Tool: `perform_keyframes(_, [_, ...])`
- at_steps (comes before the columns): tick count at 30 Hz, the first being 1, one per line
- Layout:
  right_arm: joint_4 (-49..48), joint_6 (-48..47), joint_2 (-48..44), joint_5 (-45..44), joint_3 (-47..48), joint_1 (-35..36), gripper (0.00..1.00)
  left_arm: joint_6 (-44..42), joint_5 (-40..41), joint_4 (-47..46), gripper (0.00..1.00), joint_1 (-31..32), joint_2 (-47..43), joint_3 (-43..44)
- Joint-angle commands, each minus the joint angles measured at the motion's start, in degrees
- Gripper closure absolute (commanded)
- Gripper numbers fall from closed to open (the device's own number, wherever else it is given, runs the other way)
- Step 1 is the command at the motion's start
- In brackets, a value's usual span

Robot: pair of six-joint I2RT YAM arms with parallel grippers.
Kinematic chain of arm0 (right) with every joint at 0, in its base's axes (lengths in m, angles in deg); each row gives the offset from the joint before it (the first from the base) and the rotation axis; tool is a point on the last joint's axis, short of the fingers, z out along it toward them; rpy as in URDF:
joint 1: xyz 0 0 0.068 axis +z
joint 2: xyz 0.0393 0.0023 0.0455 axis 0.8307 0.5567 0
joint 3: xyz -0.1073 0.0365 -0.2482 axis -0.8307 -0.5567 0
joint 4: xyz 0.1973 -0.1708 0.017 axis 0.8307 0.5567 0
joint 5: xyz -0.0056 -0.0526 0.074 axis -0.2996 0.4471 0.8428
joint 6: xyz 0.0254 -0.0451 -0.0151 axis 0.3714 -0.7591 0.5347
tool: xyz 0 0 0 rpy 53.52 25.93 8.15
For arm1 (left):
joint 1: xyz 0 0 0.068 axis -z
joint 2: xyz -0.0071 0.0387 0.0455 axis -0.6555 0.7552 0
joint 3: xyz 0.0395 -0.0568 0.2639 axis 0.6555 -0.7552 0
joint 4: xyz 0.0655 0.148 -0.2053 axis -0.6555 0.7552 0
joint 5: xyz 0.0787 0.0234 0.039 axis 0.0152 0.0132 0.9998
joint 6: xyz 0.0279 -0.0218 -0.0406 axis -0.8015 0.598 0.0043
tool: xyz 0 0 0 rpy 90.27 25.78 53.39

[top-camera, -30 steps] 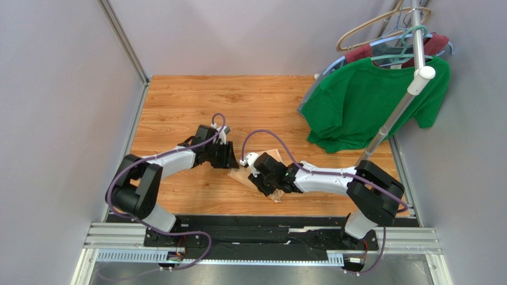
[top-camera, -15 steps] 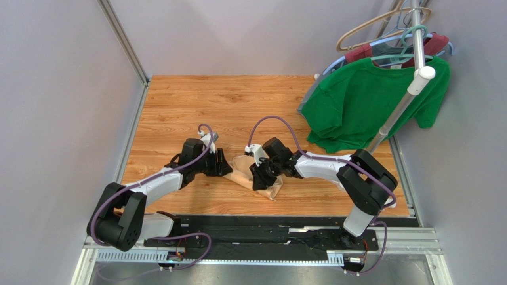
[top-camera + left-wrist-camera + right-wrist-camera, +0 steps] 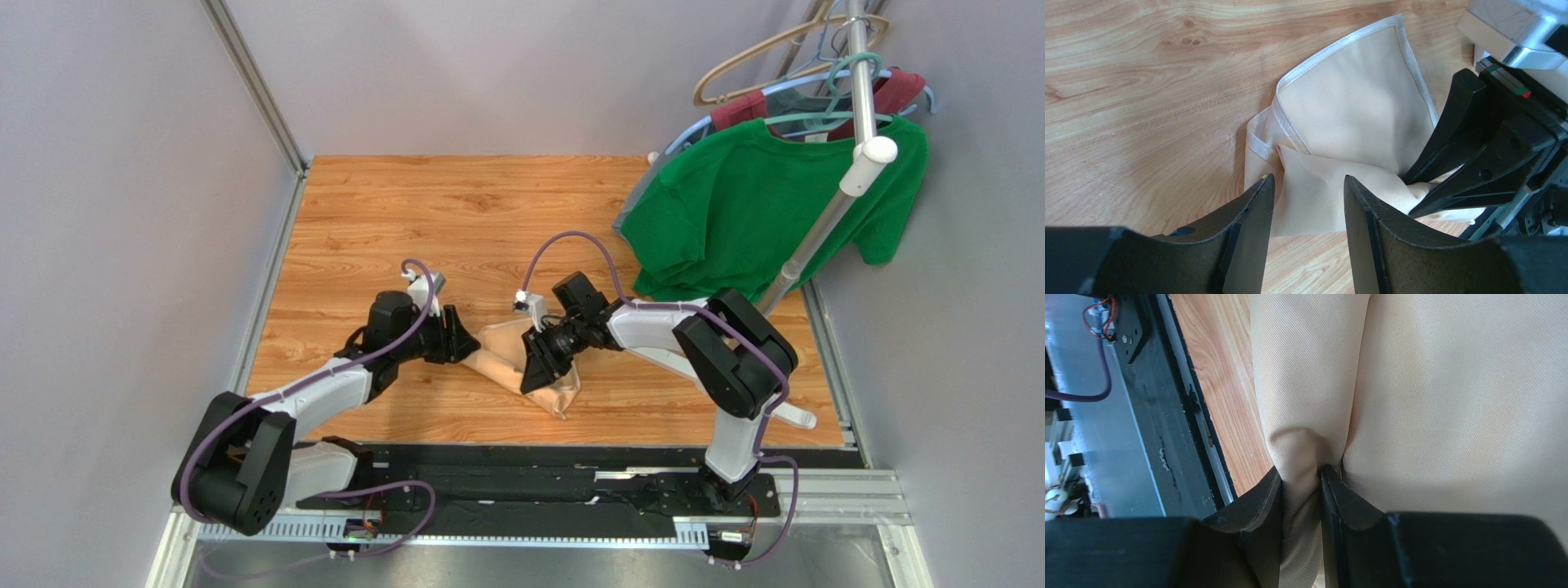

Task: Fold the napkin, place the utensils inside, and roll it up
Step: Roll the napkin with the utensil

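The peach-tan napkin (image 3: 505,355) lies bunched and partly folded on the wooden table (image 3: 466,208), between the two arms. My right gripper (image 3: 536,368) is shut on a raised fold of the napkin (image 3: 1444,386); in the right wrist view the cloth is pinched between the fingertips of that gripper (image 3: 1303,473). My left gripper (image 3: 461,347) is low at the napkin's left edge. It stands open (image 3: 1308,184), with cloth and wood between its fingers and the napkin's hemmed corner (image 3: 1352,104) just beyond the tips. The right gripper's black fingers (image 3: 1450,153) show there too. The utensils are out of view.
A green T-shirt (image 3: 761,208) hangs on a white rack pole (image 3: 824,233) at the back right, with hangers above. Grey walls close in both sides. The black base rail (image 3: 552,472) runs along the near edge, close below the napkin (image 3: 1168,416).
The left arm has drawn back and its gripper has slid slightly nearer and left. The right arm's elbow has swung left and back while its gripper keeps pinching the napkin.
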Motion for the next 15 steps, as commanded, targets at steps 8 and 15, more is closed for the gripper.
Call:
perform_keyframes(8, [8.4,-2.0,7.9,-2.8,-1.3,-1.9,0.83,0.7,-3.3,-6.0,0.63,-0.3,5.7,1.4])
perform_keyframes(15, [9.2,-2.0,6.7,-4.3,-0.7,-1.9,0.64,-1.3,-4.8,-1.6,1.0,-0.3,9.0,5.1])
